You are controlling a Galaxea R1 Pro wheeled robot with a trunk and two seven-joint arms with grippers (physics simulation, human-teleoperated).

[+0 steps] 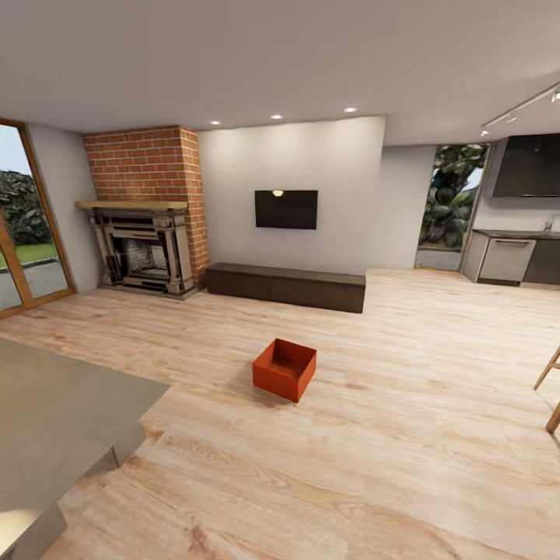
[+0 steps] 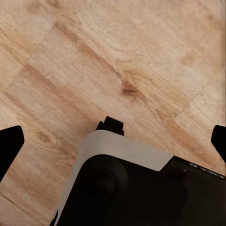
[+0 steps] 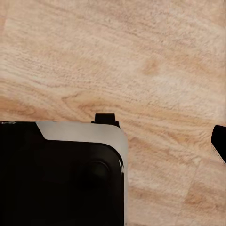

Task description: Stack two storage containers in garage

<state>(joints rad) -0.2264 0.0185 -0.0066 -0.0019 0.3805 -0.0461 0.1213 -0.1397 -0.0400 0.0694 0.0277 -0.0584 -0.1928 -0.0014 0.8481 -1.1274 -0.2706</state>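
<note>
One orange-red open-top storage container (image 1: 285, 369) sits on the pale wood-plank floor (image 1: 404, 435) in the middle of the living room, a few steps ahead of me, turned slightly askew. It is empty inside. My left gripper (image 2: 113, 141) hangs open above the wood floor, its black fingertips (image 2: 9, 146) at the picture's two sides, over my own base (image 2: 122, 188). My right gripper (image 3: 113, 141) hangs the same way, with one fingertip (image 3: 219, 141) showing at the side and nothing held. The garage is out of view.
A brick fireplace (image 1: 144, 253), a wall TV (image 1: 286, 209) and a long low dark cabinet (image 1: 285, 285) line the far wall. A grey tabletop (image 1: 54, 412) juts in at lower left. Wooden chair legs (image 1: 551, 389) stand at the right; kitchen cabinets (image 1: 509, 260) lie beyond.
</note>
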